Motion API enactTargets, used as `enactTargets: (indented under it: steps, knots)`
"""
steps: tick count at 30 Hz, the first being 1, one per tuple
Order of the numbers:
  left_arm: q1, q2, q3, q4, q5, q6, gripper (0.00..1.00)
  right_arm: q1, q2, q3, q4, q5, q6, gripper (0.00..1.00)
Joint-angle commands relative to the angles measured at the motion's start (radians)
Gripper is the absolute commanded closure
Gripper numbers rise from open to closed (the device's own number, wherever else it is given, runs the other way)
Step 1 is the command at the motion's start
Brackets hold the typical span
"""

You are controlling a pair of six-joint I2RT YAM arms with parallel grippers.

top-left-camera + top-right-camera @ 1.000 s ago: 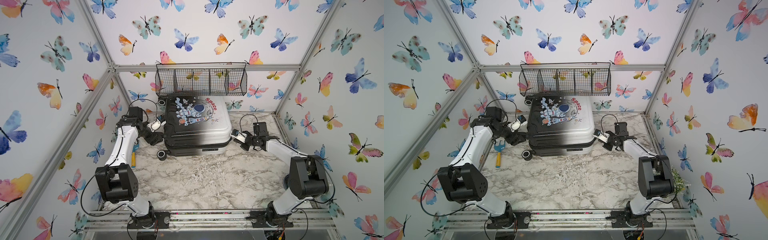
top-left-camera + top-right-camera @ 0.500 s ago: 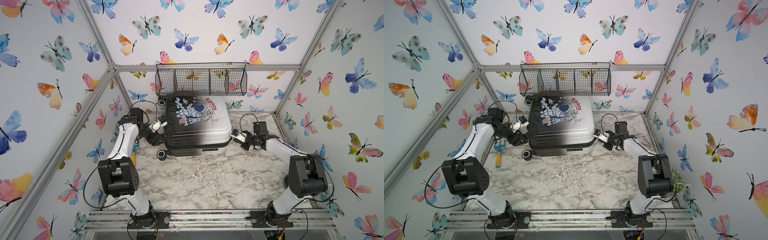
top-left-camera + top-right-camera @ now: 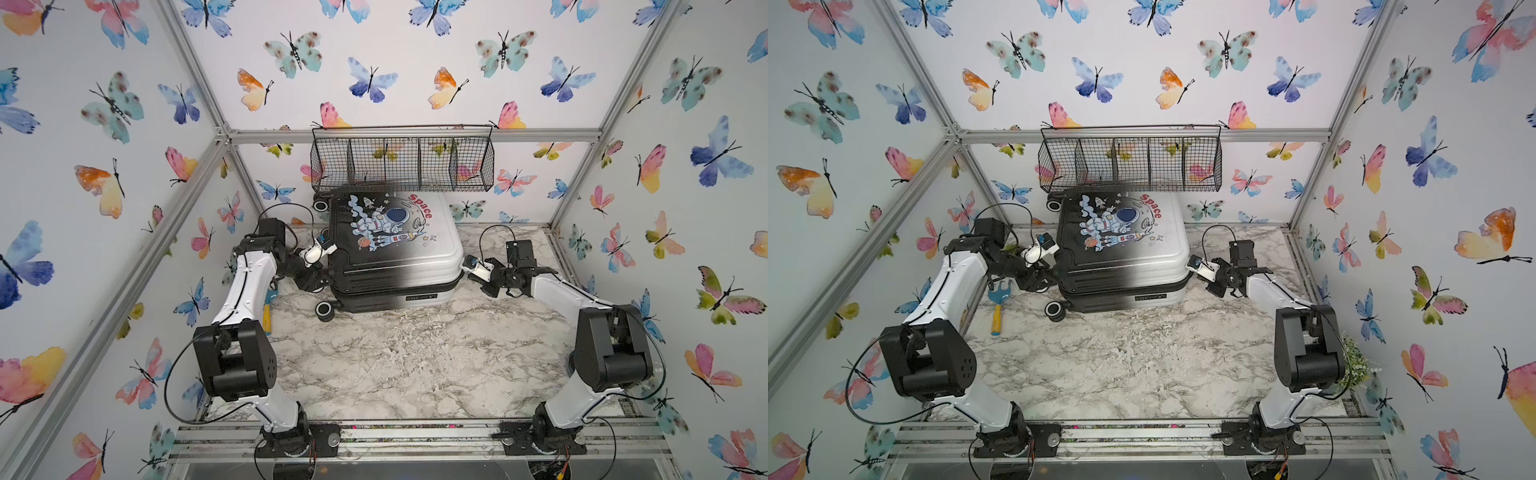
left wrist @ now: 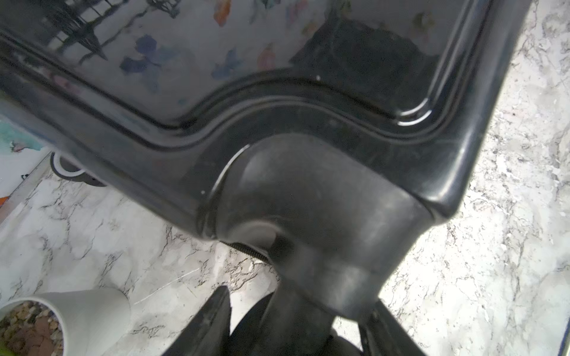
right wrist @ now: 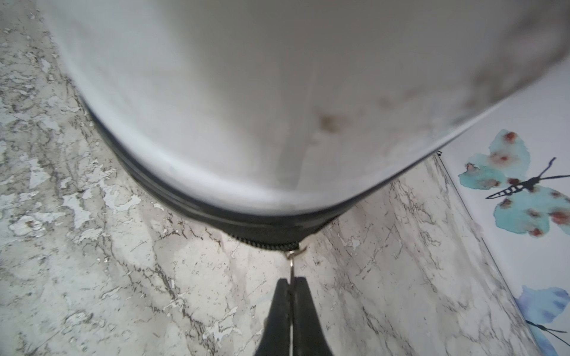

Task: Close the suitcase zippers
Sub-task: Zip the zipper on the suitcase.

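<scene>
Metal pull (image 5: 291,262) sits pinched in the tightly closed right gripper (image 5: 291,285) at the suitcase's (image 3: 395,249) four-o'clock corner: draw it along the zipper track (image 5: 262,242), not outward. Left gripper (image 4: 299,296), jaws apart astride the eight-o'clock wheel housing (image 4: 308,215), should brace the case, which lies at the table's (image 3: 415,365) twelve o'clock.

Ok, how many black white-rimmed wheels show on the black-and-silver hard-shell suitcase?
2 in both top views: far wheel below the black wire basket, near wheel on the marble table. More may be hidden beneath the suitcase.
</scene>
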Motion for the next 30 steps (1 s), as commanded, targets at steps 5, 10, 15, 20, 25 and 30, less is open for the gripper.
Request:
enactTargets:
  steps: [5,10,15,20,25,30]
  knots:
    - [0.022,-0.010,-0.018,-0.079,-0.076,-0.091,0.27,-0.045,-0.003,-0.019,-0.027,0.144,-0.022,0.97]
    - [0.012,0.020,0.008,-0.088,-0.006,-0.105,0.23,-0.057,-0.003,-0.021,-0.015,0.169,-0.023,0.97]
    - [0.008,0.027,-0.001,-0.091,0.059,-0.110,0.22,-0.069,0.017,0.006,-0.001,0.224,-0.007,0.97]
    - [-0.018,0.060,0.005,-0.094,0.080,-0.104,0.22,-0.074,0.023,0.008,0.003,0.204,-0.009,0.97]
    - [-0.026,0.097,0.032,-0.123,0.070,-0.066,0.31,-0.082,0.034,0.011,0.005,0.229,-0.006,0.97]
    - [-0.023,0.108,0.060,-0.127,0.094,-0.051,0.53,-0.086,0.061,0.050,-0.008,0.219,-0.008,0.97]
